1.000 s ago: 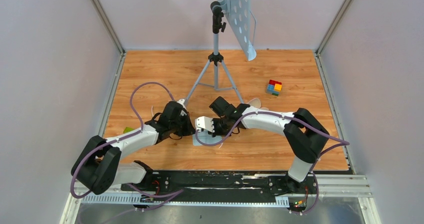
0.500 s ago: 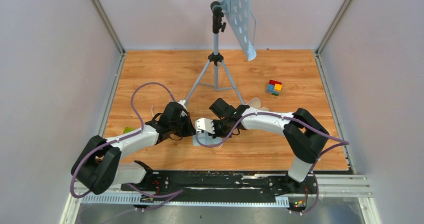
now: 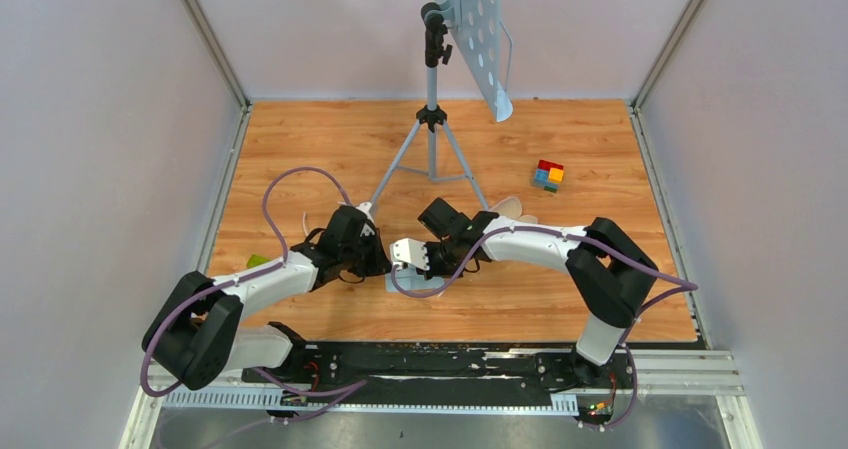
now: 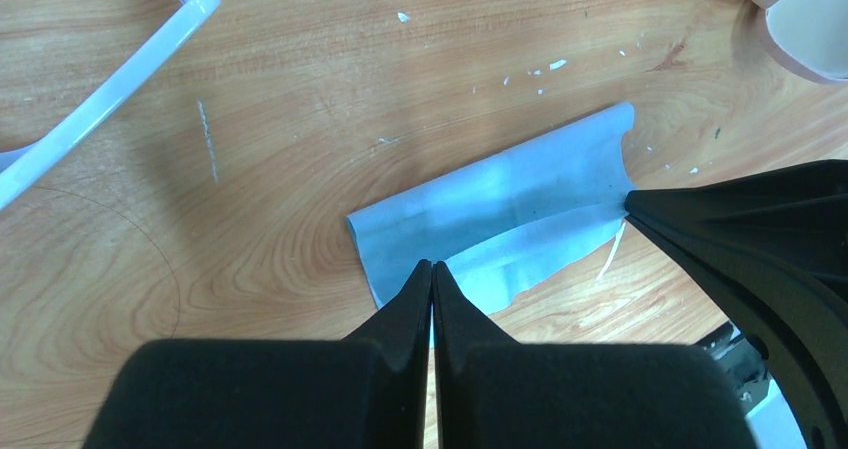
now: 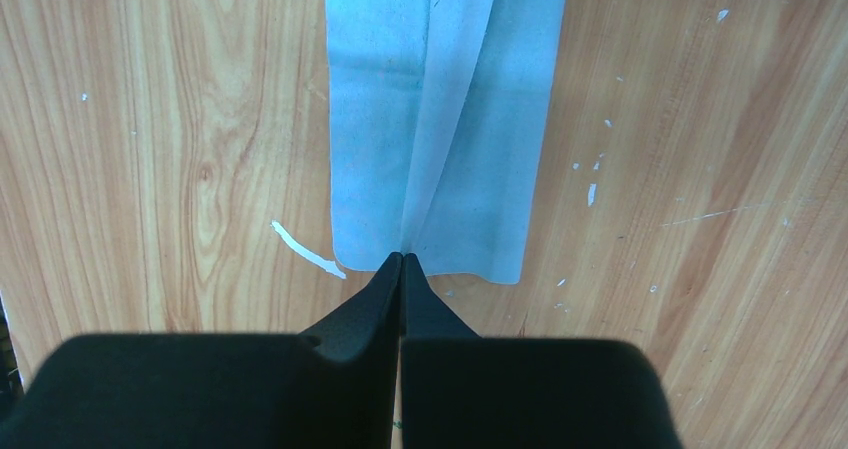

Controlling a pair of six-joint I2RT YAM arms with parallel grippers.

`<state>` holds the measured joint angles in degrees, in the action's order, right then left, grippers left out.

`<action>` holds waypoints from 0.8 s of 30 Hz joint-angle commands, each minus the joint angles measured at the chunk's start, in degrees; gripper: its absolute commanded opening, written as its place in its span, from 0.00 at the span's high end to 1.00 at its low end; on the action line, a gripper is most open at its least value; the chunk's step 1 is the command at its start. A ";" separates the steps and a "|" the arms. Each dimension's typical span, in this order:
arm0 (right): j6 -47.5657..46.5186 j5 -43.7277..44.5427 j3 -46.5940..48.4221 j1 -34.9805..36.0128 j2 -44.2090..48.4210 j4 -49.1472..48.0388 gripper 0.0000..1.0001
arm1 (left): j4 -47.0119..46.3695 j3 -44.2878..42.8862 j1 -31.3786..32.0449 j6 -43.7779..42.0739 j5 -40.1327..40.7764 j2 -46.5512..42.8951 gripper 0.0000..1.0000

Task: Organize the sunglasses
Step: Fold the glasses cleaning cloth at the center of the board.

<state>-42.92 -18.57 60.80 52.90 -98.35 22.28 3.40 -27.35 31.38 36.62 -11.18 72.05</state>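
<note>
Of the sunglasses only a thin white arm (image 4: pixel 110 79) shows, at the top left of the left wrist view; the lenses are out of view. In the top view a white bit of the sunglasses (image 3: pixel 365 207) pokes out beside the left wrist. The light blue cloth (image 4: pixel 500 219) lies creased on the wooden table between both grippers. My left gripper (image 4: pixel 432 266) is shut on the cloth's near edge. My right gripper (image 5: pixel 402 257) is shut on a raised fold at the end of the cloth (image 5: pixel 440 119). The pink case (image 4: pixel 810 19) lies just beyond.
A tripod (image 3: pixel 432 119) with a perforated panel stands at the back middle. A coloured block cube (image 3: pixel 548 175) sits at the back right. The pink case (image 3: pixel 508 207) lies behind the right forearm. A small green item (image 3: pixel 257 260) lies by the left arm.
The right gripper has hardly moved. Both stay shut on the cloth. Otherwise nothing has visibly moved.
</note>
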 commanded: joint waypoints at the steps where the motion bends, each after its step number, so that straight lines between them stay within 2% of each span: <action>1: 0.38 -1.11 -0.94 1.10 1.14 1.71 1.00 | 0.80 0.94 0.44 -0.14 0.13 -1.08 1.00; 24: 0.38 -1.12 -0.94 1.57 1.14 2.06 1.00 | -0.50 2.55 0.61 0.73 -0.58 -1.65 1.00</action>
<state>-42.94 -18.96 60.77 53.39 -98.35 22.31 3.31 -25.71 31.64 36.97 -11.46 71.50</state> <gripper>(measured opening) 0.005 0.003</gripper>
